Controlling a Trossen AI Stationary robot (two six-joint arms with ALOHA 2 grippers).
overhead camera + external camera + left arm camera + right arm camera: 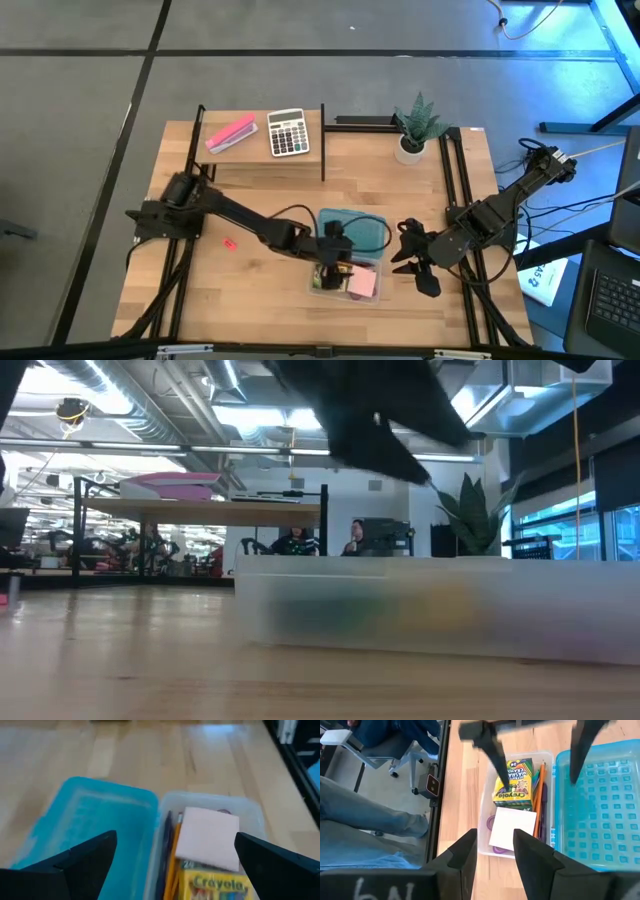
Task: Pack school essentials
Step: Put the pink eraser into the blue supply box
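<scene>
A clear plastic box [345, 281] stands on the table and holds the pink notepad [207, 837], the yellow crayon box [215, 882], the orange pencil [540, 795] and the purple-handled scissors [491, 826]. The notepad lies on top of the crayon box and scissors. My left gripper [175, 840] hovers open above the box, fingers spread wide, holding nothing. My right gripper [495, 834] is open, off the box's right side [410, 258], touching nothing. A tiny red eraser [229, 243] lies on the table left of the box.
The box's blue lid [360, 231] lies flat against its far side. A raised shelf at the far left carries the calculator [288, 132] and the long pink block [230, 133]. A potted plant [413, 125] stands far right. Bare wood lies left of the box.
</scene>
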